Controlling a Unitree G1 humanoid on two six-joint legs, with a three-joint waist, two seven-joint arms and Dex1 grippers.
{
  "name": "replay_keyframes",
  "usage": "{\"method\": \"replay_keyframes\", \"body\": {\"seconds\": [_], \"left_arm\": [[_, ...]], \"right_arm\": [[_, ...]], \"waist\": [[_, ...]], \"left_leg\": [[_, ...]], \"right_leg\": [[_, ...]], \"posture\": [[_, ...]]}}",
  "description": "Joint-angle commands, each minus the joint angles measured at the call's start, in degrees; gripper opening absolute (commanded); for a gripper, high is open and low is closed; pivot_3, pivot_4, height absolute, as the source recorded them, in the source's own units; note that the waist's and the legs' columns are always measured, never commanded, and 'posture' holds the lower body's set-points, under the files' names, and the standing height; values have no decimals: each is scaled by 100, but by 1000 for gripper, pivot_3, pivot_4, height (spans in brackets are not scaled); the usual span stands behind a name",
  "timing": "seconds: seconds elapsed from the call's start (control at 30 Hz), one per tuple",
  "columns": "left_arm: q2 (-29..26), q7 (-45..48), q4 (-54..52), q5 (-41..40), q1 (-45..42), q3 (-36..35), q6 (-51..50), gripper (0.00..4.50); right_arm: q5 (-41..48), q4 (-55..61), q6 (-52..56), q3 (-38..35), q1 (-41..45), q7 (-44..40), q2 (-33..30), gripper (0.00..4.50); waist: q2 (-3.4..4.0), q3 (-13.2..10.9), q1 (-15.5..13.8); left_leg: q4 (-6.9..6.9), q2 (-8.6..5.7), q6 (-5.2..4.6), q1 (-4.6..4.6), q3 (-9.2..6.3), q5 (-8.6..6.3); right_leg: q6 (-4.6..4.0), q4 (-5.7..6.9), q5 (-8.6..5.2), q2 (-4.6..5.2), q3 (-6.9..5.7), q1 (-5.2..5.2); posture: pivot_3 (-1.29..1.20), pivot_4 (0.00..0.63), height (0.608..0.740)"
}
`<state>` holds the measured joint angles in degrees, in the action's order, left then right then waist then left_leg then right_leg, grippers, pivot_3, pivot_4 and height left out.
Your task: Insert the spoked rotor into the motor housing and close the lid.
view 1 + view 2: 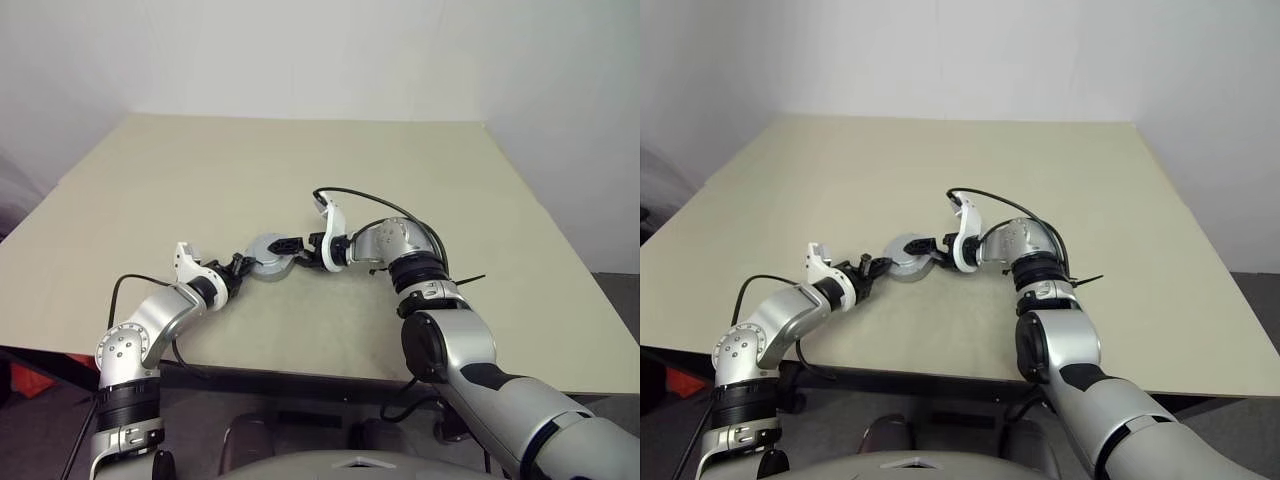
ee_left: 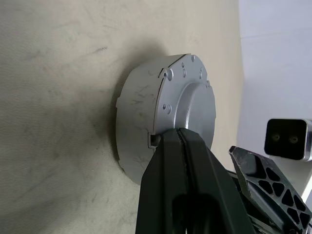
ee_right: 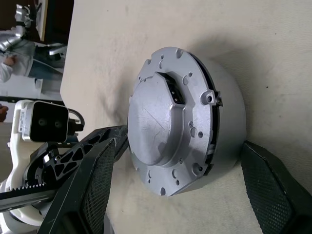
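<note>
The motor housing point(image 1: 270, 256) sat on the beige table point(image 1: 420, 190), a little in from its near edge and between my two arms. In the wrist views I saw it as one silver drum, with the lid point(image 3: 161, 122) on top but not fully seated, its rim dotted with small screw holes and a dark rectangular slot near one edge. I could not see the spoked rotor.

My left pincer point(image 2: 183, 161) was fully closed, its two black fingers pressed together with only a thin seam between them. Its tip lay against the drum's edge where the lid met the wall, gripping nothing.

My right pincer point(image 3: 187, 190) stood wide open, one mesh-patterned finger on each side of the drum. Both fingers looked just clear of the wall rather than pressing on it, though I could not be sure. From the head camera, that arm reached in from the right, with a black cable point(image 1: 375, 200) looping over its wrist.
</note>
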<state>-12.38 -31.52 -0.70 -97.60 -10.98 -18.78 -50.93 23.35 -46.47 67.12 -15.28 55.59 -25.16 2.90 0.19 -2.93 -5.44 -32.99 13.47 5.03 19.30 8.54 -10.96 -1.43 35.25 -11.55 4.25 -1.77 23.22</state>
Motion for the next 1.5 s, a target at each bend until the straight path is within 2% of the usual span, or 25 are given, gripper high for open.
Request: {"method": "replay_keyframes", "body": {"seconds": [0.03, 0.4, 1.0, 1.1, 1.3, 1.4, 1.5], "left_arm": [[-38, -71, -45, 62, 65, 98, -6, 0], [-115, -49, -31, 48, 75, 104, 9, 0], [-163, 4, -12, 77, 91, 102, 1, 0], [-175, 10, -15, 86, 102, 97, -1, 0], [-213, 40, 4, 112, 94, 100, 5, 0], [-220, 56, 14, 132, 87, 96, 1, 0], [-227, 68, 17, 147, 77, 95, -9, 0]], "right_arm": [[436, 13, 26, -379, 297, 53, 135, 4482], [532, -89, -82, -607, 445, 102, 350, 4482], [276, -190, -587, -16, 272, -77, 389, 4482], [350, -216, -612, -46, 303, -139, 372, 3894], [407, -301, -659, -123, 406, -165, 322, 1901], [409, -321, -668, -163, 449, -179, 306, 1154], [378, -375, -730, -168, 465, -184, 285, 1154]], "waist": [[0, 0, -1], [0, 0, 1], [0, 0, 8], [0, 0, 8], [1, 0, 8], [-1, 2, 5], [-1, 1, 6]], "left_leg": [[0, 0, 0, -2, 0, 0], [-1, 0, 4, -10, 0, 2], [-1, 2, 5, -9, 0, 3], [-1, 2, 5, -9, 0, 3], [-1, 3, 5, -9, 0, 3], [-1, 2, 5, -11, 0, 3], [-2, 2, 5, -10, 0, 3]], "right_leg": [[0, 0, 0, 0, 0, 0], [0, 9, 0, 0, 0, 1], [0, 10, -1, -1, 0, 1], [0, 10, -1, -1, 0, 1], [0, 11, -1, -3, 1, 1], [0, 13, -1, -2, 2, 1], [0, 13, -1, -2, 2, 2]], "posture": [[0, 0, 740], [0, 0, 740], [0, 0, 740], [0, 0, 740], [0, 0, 740], [0, 0, 740], [0, 0, 740]]}}
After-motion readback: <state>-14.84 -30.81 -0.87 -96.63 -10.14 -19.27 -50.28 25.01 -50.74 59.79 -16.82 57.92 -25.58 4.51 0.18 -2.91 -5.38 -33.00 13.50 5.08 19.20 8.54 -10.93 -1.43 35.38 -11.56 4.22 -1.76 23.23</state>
